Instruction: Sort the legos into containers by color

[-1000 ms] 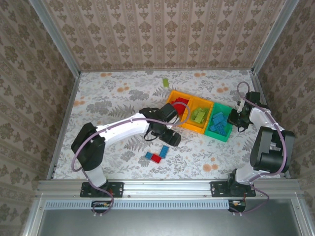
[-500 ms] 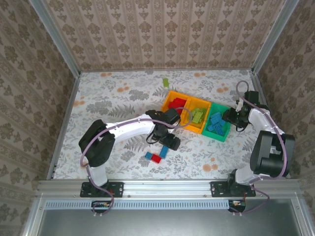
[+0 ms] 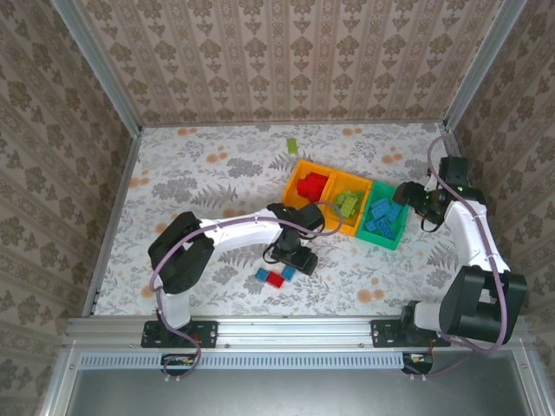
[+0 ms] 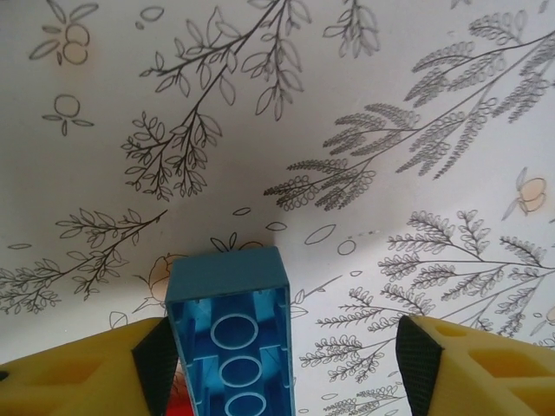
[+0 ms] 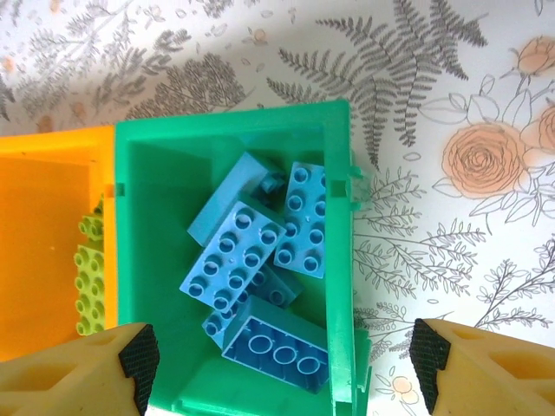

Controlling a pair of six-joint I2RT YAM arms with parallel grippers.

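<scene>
My left gripper (image 3: 295, 257) hangs low over the loose legos near the table's front. In the left wrist view it (image 4: 286, 351) is open around a light blue lego (image 4: 230, 334) lying upside down. The lego rests against the left pad (image 4: 156, 360), with a wide gap to the right pad (image 4: 421, 355). A red lego (image 3: 275, 279) and another blue lego (image 3: 261, 274) lie beside it. My right gripper (image 3: 410, 200) (image 5: 284, 360) stands open and empty over the green container (image 5: 342, 260), which holds several blue legos (image 5: 234, 256). The orange containers hold red legos (image 3: 312, 185) and green legos (image 3: 349, 204).
A single lime green lego (image 3: 292, 146) lies far back on the flowered table cover. Patterned walls and metal posts close in the table on three sides. The three containers (image 3: 371, 185) sit joined in a row right of centre.
My right gripper rose over the green container and opened. My left gripper moved away from the containers down to the loose legos, and its jaws narrowed around the blue one.
</scene>
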